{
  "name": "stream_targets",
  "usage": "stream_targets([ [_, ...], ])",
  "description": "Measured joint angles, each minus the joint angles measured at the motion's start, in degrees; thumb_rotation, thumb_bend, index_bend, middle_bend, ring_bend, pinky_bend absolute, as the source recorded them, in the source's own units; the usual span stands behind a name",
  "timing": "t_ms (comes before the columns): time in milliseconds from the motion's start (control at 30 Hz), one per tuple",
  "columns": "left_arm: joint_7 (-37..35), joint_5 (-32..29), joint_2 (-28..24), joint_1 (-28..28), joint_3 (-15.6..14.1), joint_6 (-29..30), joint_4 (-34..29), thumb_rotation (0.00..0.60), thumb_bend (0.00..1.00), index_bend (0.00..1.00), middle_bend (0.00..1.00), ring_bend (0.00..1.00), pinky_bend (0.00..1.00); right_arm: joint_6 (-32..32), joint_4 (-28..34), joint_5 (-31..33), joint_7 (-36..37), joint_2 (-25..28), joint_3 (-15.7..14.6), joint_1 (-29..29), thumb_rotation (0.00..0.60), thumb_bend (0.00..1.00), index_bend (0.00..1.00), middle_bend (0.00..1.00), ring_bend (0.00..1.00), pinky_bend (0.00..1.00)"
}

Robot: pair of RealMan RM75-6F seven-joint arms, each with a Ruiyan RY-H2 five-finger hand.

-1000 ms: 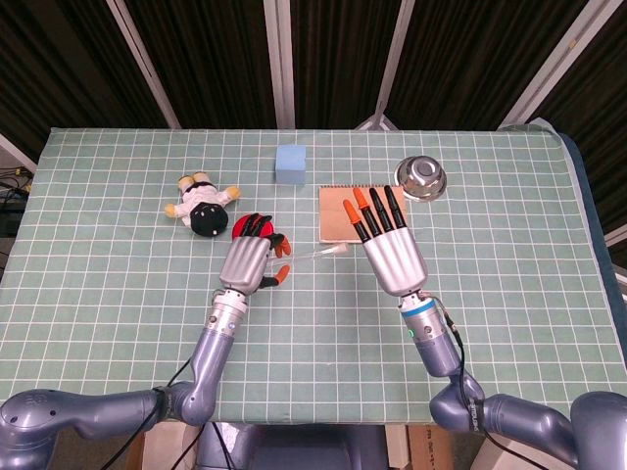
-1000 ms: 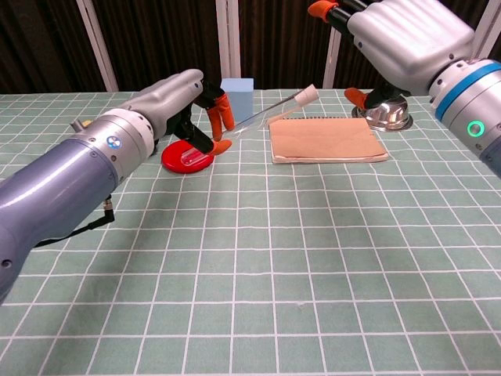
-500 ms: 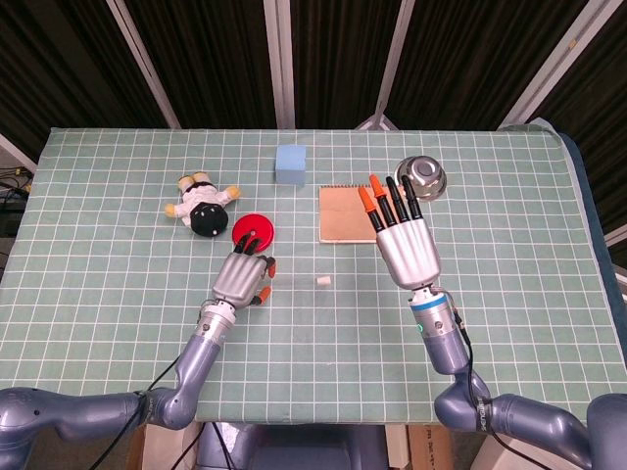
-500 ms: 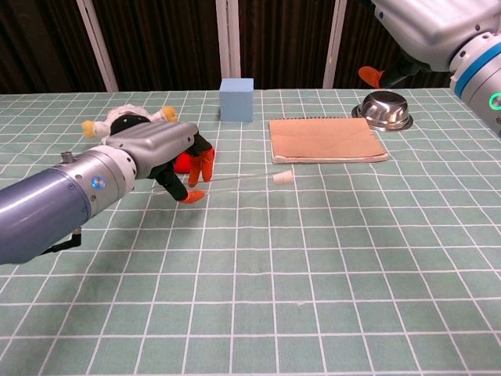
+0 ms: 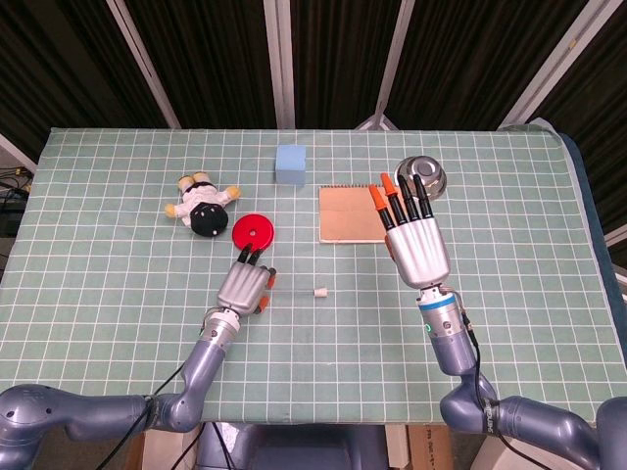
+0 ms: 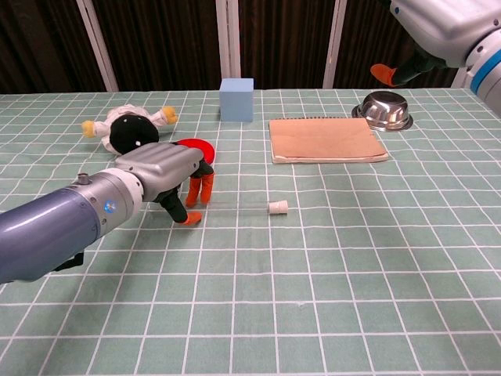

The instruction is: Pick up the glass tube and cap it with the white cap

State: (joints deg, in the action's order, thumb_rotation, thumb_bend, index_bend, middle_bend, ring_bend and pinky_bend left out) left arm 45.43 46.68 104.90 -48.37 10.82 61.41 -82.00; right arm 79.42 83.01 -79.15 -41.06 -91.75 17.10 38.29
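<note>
The glass tube [image 5: 292, 292] [image 6: 239, 207] lies flat on the green grid mat, with the white cap [image 5: 319, 291] [image 6: 278, 207] on its right end. My left hand [image 5: 245, 287] [image 6: 168, 178] is low over the mat at the tube's left end. That end runs in between the thumb and the orange-tipped fingers [image 6: 200, 188], which pinch it. My right hand [image 5: 417, 247] [image 6: 442, 23] is raised well above the table at the right, fingers straight and apart, holding nothing. Only its lower edge shows in the chest view.
A red disc [image 5: 254, 231] [image 6: 200, 147] lies just behind my left hand, and a plush doll [image 5: 203, 208] [image 6: 129, 129] further left. A brown notebook [image 5: 348, 213] [image 6: 325, 139], a steel bowl [image 5: 423, 176] [image 6: 382, 111] and a blue cube [image 5: 291, 164] [image 6: 236, 99] are at the back.
My left hand has brought the capped tube down from the air onto the mat and drawn it toward the front. My right hand has pulled back to the right and higher.
</note>
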Motion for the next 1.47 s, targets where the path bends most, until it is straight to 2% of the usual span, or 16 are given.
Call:
stream_targets([
  [200,-0.3,0.6,-1.4,0.4,0.4,1.8,-2.6,0.6,0.4,0.3,0.27,0.06,0.0,0.1,1.1,0.4,-0.6,0.3,-0.6,-0.6,0.6,0.37,0.0,0.0,0.0,0.0],
  [300,-0.4,0.5,-2.7,0.8,0.7,2.5,-4.6,0.6,0.35,0.24,0.21,0.04,0.0,0.2,2.2,0.5,-0.9,0.7,-0.9,-1.0,0.6,0.37,0.0,0.0,0.0,0.0],
  [533,-1.9,1.1,-6.8,2.4,2.2,6.4,-10.7,0.6,0.31,0.21,0.17,0.03,0.0,1.6,6.4,1.3,-0.6,3.5,-1.8,-3.7,0.6,0.37,0.0,0.0,0.0,0.0],
  [700,-6.4,6.3,-11.8,5.4,2.1,9.7,-15.6,0.6,0.14,0.2,0.14,0.01,0.0,2.6,10.3,2.9,2.2,7.1,-3.0,-7.3,0.6,0.36,0.0,0.0,0.0,0.0],
  [800,-9.3,10.7,-15.2,7.5,1.1,11.6,-18.3,0.6,0.12,0.18,0.1,0.0,0.0,3.0,13.7,4.8,5.0,9.4,-3.9,-9.9,0.6,0.36,0.0,0.0,0.0,0.0],
  [967,-15.1,19.0,-21.5,12.4,-2.5,15.5,-22.3,0.6,0.11,0.16,0.08,0.0,0.0,3.0,20.3,7.3,10.8,15.0,-7.1,-15.2,0.6,0.35,0.0,0.0,0.0,0.0],
  [1067,-19.3,24.7,-25.9,16.7,-6.3,19.0,-24.1,0.6,0.11,0.15,0.08,0.0,0.0,3.2,22.6,7.2,13.9,18.4,-10.0,-18.3,0.6,0.35,0.0,0.0,0.0,0.0],
  [1233,-25.9,32.2,-31.8,23.7,-12.5,24.5,-24.2,0.6,0.12,0.15,0.08,0.0,0.0,4.9,22.7,3.6,18.5,21.2,-13.8,-22.2,0.6,0.35,0.0,0.0,0.0,0.0],
  [1367,-32.4,37.6,-34.9,29.9,-17.8,29.5,-21.4,0.6,0.12,0.14,0.08,0.0,0.0,6.9,21.7,0.7,22.0,23.0,-16.3,-25.4,0.6,0.35,0.0,0.0,0.0,0.0],
  [1467,-36.7,40.2,-37.3,33.7,-19.9,32.6,-19.2,0.6,0.12,0.13,0.08,0.0,0.0,8.4,20.7,-0.6,24.6,23.9,-17.5,-27.6,0.6,0.35,0.0,0.0,0.0,0.0],
])
